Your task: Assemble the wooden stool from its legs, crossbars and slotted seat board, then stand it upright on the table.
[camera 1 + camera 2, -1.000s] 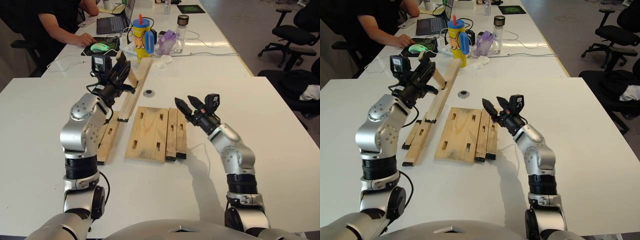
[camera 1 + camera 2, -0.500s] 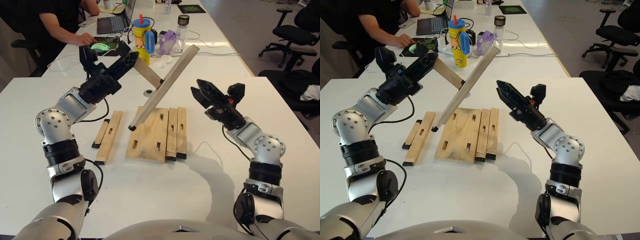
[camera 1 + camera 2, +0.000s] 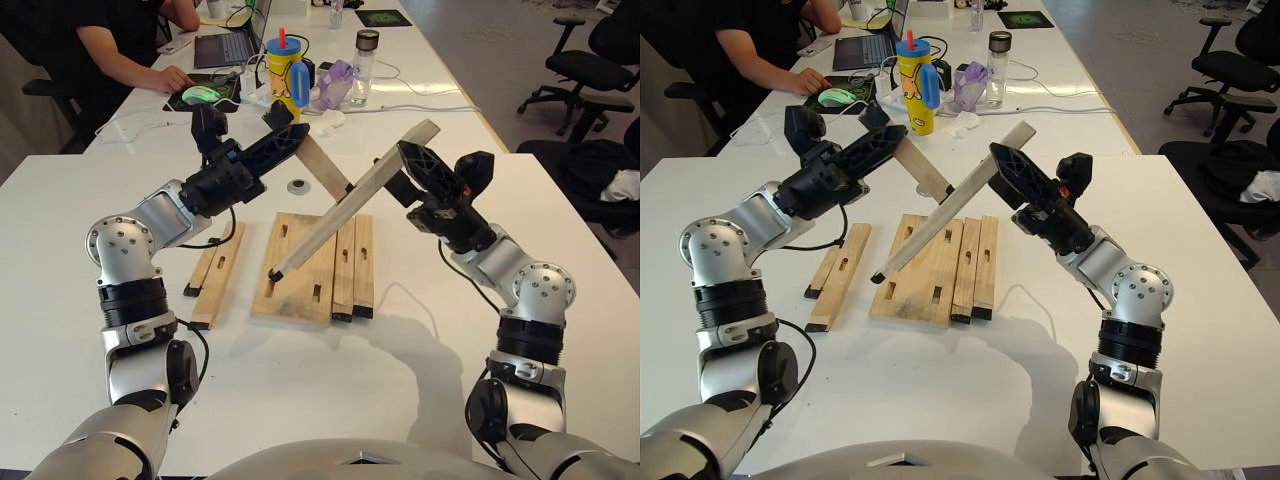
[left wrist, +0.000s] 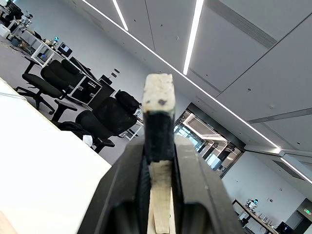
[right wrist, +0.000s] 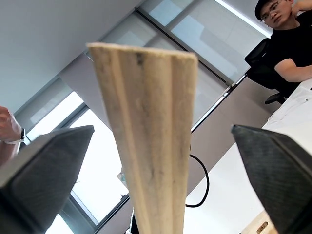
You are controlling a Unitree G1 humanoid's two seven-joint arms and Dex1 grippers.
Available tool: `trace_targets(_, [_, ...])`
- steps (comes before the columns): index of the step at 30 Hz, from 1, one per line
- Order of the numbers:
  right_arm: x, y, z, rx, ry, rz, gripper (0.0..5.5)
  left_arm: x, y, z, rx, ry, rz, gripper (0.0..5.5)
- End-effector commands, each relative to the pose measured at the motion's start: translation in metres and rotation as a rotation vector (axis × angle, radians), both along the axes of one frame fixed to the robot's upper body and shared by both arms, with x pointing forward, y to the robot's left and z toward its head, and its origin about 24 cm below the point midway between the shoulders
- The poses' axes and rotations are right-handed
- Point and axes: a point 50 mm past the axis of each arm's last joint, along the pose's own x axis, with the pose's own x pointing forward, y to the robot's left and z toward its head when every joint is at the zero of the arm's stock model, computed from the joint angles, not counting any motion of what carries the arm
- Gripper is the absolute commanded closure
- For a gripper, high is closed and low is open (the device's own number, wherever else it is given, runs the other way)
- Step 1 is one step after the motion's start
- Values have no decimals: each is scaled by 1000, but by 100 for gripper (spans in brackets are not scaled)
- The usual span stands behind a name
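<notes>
left arm [image 3: 150,215] is raised, elbow out to the robot's left, forearm reaching forward and inward over the white table [image 3: 100,330]. left gripper [image 3: 292,135] is clenched on a short crossbar [image 3: 322,165], with its fingers [image 4: 122,195] pressed against the wood on both sides. the crossbar meets a long leg [image 3: 320,230] at about the leg's middle. the leg hangs tilted, lower end over the slotted seat board [image 3: 290,295]; contact with the board cannot be told. right arm [image 3: 505,270] is raised, forearm pointing forward and inward. right gripper [image 3: 402,170] is released, fingers [image 5: 39,170] spread wide to either side of the leg's upper end, apart from it.

the seat board lies flat at the table's centre. two loose bars [image 3: 352,265] lie against its right edge, and a slotted leg and a short unslotted crossbar lie apart on its left. a round grommet [image 3: 297,186] sits just beyond it. a second table behind carries a yellow cup [image 3: 283,80], a bottle [image 3: 360,70] and a laptop [image 3: 228,45]. office chairs [image 3: 575,60] stand to the right.
</notes>
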Motion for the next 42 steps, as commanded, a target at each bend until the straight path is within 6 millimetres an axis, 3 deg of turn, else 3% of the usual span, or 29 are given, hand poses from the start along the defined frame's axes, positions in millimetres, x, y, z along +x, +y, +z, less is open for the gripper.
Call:
trace_targets(1, [-5, 1, 6, -20, -48, 20, 110, 1, 0, 1, -3, 9, -17, 510])
trace_targets(14, [-5, 1, 8, -2, -91, 29, 311, -1, -1, 5, 13, -2, -42, 510])
trace_targets(18, [-4, 1, 6, -4, -88, 28, 346, -1, 0, 9, 2, -24, -33, 510])
trace_targets(19, [-4, 2, 6, -5, -88, 29, 346, 0, 0, 10, 4, -29, -24, 474])
trace_targets(26, [-4, 0, 2, -16, -74, 29, 346, 5, 8, 19, -98, -27, 24, 385])
trace_targets(34, [-3, -7, 2, -31, -81, 31, 346, 22, 43, 35, -209, -48, 222, 263])
trace_targets(42, [-2, -21, -3, -106, -93, -69, 346, 21, 71, 29, -207, -49, 338, 144])
